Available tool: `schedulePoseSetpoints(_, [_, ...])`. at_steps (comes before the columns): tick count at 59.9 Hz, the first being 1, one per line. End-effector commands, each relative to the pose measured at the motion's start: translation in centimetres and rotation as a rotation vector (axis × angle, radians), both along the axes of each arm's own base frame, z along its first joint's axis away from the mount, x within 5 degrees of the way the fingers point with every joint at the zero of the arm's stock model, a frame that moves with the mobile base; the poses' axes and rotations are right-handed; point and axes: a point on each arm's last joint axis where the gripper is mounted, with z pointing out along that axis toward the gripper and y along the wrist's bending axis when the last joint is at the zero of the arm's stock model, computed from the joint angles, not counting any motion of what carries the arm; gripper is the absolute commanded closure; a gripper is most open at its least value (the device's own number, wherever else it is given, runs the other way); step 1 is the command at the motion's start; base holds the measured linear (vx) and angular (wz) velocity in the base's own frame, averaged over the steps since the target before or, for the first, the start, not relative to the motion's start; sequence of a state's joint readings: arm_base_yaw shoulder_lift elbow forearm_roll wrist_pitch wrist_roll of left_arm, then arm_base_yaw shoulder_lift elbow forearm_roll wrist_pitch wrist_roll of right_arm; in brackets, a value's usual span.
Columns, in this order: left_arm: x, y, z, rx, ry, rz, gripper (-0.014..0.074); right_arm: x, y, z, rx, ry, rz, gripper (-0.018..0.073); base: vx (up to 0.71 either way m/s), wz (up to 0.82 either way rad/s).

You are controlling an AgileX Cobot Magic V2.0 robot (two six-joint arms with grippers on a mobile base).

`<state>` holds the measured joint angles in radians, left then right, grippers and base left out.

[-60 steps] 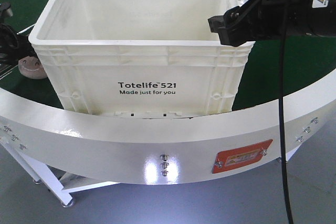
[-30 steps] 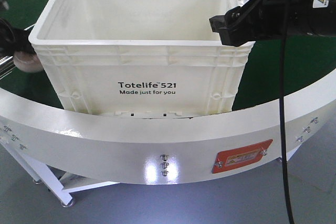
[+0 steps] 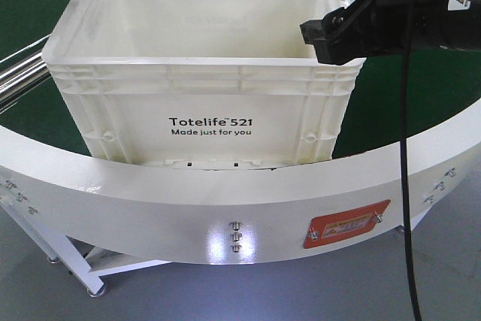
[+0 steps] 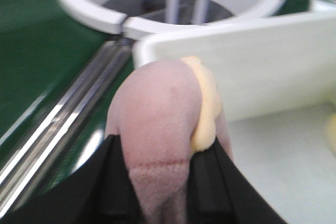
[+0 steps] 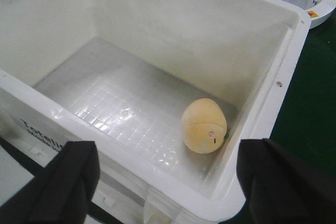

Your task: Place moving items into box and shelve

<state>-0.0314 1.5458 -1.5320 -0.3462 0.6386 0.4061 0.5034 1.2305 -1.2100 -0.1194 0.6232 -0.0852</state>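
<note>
Pinching a pink plush (image 4: 157, 124) with a yellow patch in the jaws of the left gripper (image 4: 160, 163), up beside the white box (image 3: 203, 80) on the green counter (image 3: 443, 88). Holding the right gripper (image 5: 170, 156) over the box's near rim, jaws spread wide. Showing the yellow-orange plush toy (image 5: 203, 125) inside on the box floor, near a wall.
</note>
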Motion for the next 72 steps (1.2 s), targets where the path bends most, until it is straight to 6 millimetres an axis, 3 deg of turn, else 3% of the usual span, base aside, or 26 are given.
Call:
schedulePoseSetpoints(1, [-0.6, -2.6, 2.2, -0.017, -0.124, -0.086, 0.033, -0.4, -0.3, 2.4, 0.046, -0.132, 0.011, -0.0017, 0.0, 0.0])
schedulePoseSetpoints(5, [-0.2, -4.3, 1.4, -0.008, -0.111, -0.148, 0.0269, -0.4, -0.3, 2.4, 0.046, -0.132, 0.011, -0.0017, 0.0, 0.0])
schedulePoseSetpoints(11, [0.4, -6.2, 0.3, -0.01, -0.093, -0.196, 0.0108, -0.4, -0.3, 2.4, 0.046, -0.133, 0.011, -0.0017, 0.0, 0.0])
schedulePoseSetpoints(17, [0.7, -7.1, -0.4, -0.011, -0.077, -0.216, -0.0055, -0.4, -0.3, 2.3, 0.042, -0.129, 0.01, -0.0017, 0.0, 0.0])
schedulePoseSetpoints(22, [0.7, -7.2, -0.3, -0.017, -0.068, -0.219, -0.0122, -0.4, -0.3, 2.3, 0.046, -0.123, 0.006, -0.0017, 0.0, 0.0])
schedulePoseSetpoints(27, [0.5, -7.1, 0.7, -0.017, -0.039, -0.22, -0.012, -0.1, -0.8, 2.6, 0.076, -0.114, -0.046, -0.0017, 0.0, 0.0])
schedulePoseSetpoints(41, [0.7, -5.6, 3.7, 0.044, 0.062, -0.049, -0.0077, 3.3, -4.1, 3.4, 0.1, 0.002, -0.283, -0.0017, 0.0, 0.0])
schedulePoseSetpoints(53, [1.9, -4.1, 3.1, 0.127, 0.162, 0.101, -0.0055, 6.3, -3.6, 3.7, 0.071, 0.113, -0.342, -0.0017, 0.0, 0.0])
schedulePoseSetpoints(72, [3.5, -1.9, 1.2, 0.062, 0.294, 0.177, -0.0043, 12.0, -2.5, 2.4, 0.039, 0.252, -0.433, -0.0017, 0.0, 0.0])
